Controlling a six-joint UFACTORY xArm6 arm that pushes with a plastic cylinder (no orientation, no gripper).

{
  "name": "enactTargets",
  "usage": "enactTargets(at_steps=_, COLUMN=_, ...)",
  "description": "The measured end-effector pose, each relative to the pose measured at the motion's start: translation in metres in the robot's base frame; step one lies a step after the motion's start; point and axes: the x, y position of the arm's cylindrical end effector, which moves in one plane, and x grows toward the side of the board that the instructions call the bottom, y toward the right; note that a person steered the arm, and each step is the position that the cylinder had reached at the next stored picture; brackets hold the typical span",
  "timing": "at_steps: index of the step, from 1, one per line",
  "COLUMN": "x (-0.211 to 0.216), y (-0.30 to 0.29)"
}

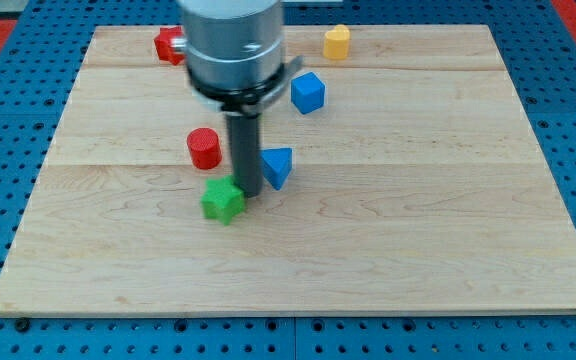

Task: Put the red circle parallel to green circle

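Note:
The red circle, a short red cylinder, stands on the wooden board left of centre. My tip is just to the lower right of it, touching the right side of a green star-shaped block. A blue triangular block sits right next to the rod on its right. No green circle shows in the view; the arm's body hides part of the board's top.
A red block is at the top left, partly hidden by the arm. A blue cube lies right of the arm. A yellow block is at the top edge.

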Motion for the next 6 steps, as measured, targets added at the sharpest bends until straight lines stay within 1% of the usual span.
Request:
enactTargets(at_steps=1, x=-0.007, y=-0.005)
enactTargets(at_steps=2, x=-0.045, y=-0.010)
enactTargets(at_steps=3, x=-0.051, y=-0.056)
enactTargets(at_steps=4, x=-0.089, y=-0.063)
enactTargets(at_steps=5, x=-0.077, y=-0.111)
enactTargets(at_steps=6, x=-0.074, y=-0.145)
